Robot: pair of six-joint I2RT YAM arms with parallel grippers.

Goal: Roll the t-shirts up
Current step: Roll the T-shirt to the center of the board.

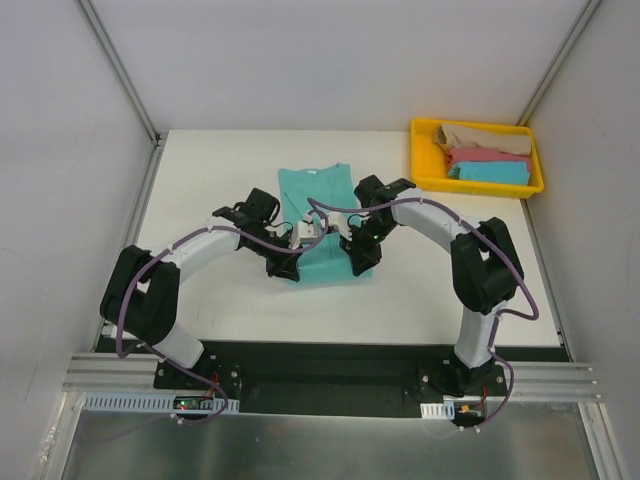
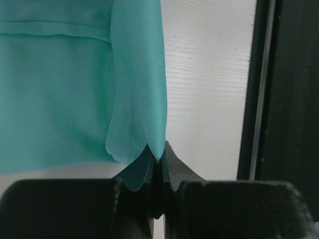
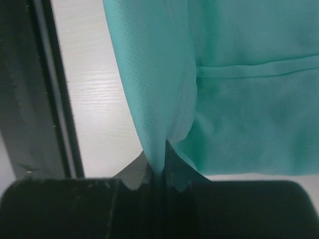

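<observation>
A teal t-shirt (image 1: 318, 190) lies folded narrow at the table's middle, collar toward the far side. My left gripper (image 1: 284, 267) is shut on its near left corner; the left wrist view shows the cloth (image 2: 139, 89) pinched between the closed jaws (image 2: 158, 158) and lifted off the table. My right gripper (image 1: 360, 266) is shut on the near right corner; the right wrist view shows the cloth (image 3: 164, 69) pinched at the tips (image 3: 160, 158). Tan (image 1: 478, 137), pink (image 1: 487, 156) and sky-blue (image 1: 490, 172) t-shirts lie folded in the yellow tray (image 1: 421, 160).
The yellow tray stands at the far right corner of the white table (image 1: 220, 300). Grey walls with metal posts enclose the table on left, right and back. A black rail (image 1: 330, 360) runs along the near edge by the arm bases.
</observation>
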